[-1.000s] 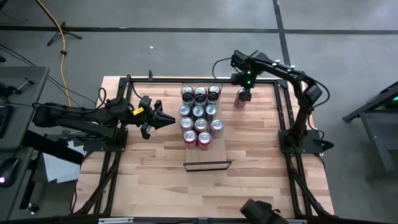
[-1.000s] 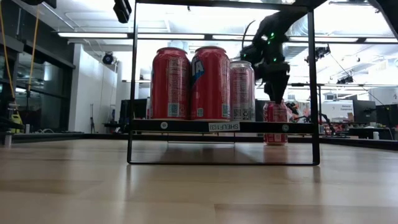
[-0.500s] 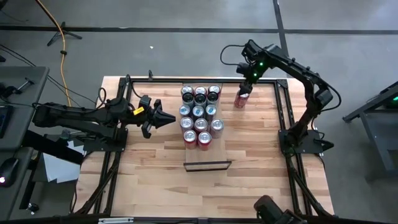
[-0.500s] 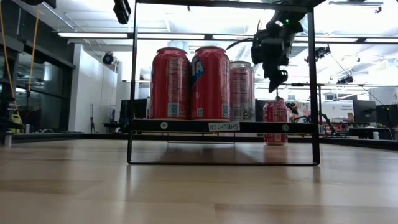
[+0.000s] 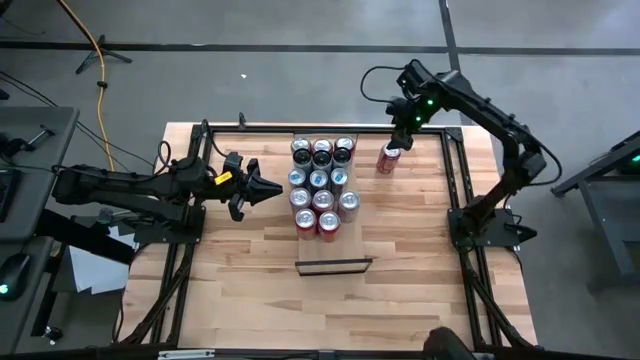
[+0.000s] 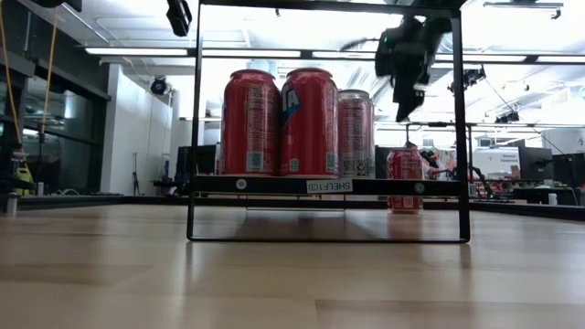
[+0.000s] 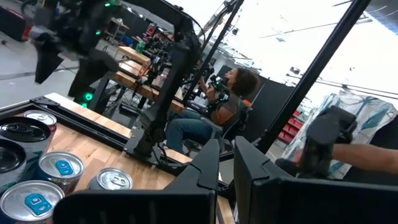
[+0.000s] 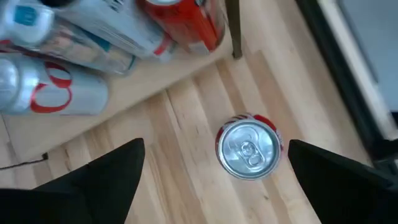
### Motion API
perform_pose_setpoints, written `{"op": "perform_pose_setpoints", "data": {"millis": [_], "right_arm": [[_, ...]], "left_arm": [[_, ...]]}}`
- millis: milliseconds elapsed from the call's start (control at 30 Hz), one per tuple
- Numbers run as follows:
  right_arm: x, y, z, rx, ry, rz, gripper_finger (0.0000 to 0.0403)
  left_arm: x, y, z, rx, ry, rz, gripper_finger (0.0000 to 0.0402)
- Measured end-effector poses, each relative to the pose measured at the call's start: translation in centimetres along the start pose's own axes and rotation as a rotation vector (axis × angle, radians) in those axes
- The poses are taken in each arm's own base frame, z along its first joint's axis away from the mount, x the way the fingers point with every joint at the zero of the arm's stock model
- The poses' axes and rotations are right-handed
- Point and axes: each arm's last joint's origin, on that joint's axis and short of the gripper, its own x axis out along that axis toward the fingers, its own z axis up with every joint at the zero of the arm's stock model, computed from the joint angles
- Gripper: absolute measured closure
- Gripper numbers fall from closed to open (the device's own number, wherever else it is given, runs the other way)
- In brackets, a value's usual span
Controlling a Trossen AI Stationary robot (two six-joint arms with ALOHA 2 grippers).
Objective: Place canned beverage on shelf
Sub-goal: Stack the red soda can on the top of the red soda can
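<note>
A lone red can (image 5: 388,157) stands upright on its base on the tabletop, right of the shelf (image 6: 329,185). My right gripper (image 5: 404,124) hangs open well above this can, pointing steeply down; the can's silver top (image 8: 249,149) shows below, between the two spread fingers, untouched. Several red and silver cans (image 5: 321,185) stand upright in rows on the shelf's pale board (image 8: 134,84). My left gripper (image 5: 268,190) hovers shut and level at the left of the shelf, holding nothing.
Black frame rails (image 5: 456,180) run along the table's left, far and right sides. The shelf's black end rail (image 5: 333,266) stands at its near end, with bare wood tabletop (image 5: 400,290) around it. A person sits in the room beyond the table (image 7: 227,102).
My right gripper has risen from around the lone red can's top to well above it, drifting toward the table's far edge and tipping less steeply, open throughout. The can stays upright where it stood.
</note>
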Motion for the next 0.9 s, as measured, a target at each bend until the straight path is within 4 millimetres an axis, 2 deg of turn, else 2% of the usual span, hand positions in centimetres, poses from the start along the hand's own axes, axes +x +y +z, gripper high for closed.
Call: {"op": "perform_pose_setpoints", "data": {"millis": [167,300,400,533,900], "right_arm": [[-1.9,2.5,-0.3,-0.129,-0.038,-0.066,0.0021],[-1.1,3.3,0.1,-0.317,0.037,-0.147,0.0021],[0.3,3.0,0.6,-0.399,0.104,-0.162,0.0021],[2.3,2.1,1.0,-0.397,0.187,-0.179,0.0021],[3.1,-0.5,1.1,-0.349,0.197,-0.204,0.0023]], "left_arm": [[0.0,0.0,0.0,0.000,0.000,0.000,0.0402],[0.0,0.0,0.0,-0.001,0.000,0.000,0.0402],[0.0,0.0,0.0,-0.001,0.001,0.000,0.0402],[0.0,0.0,-0.1,-0.001,0.010,-0.001,0.0401],[0.0,0.2,-0.4,-0.001,0.043,0.005,0.0402]]}}
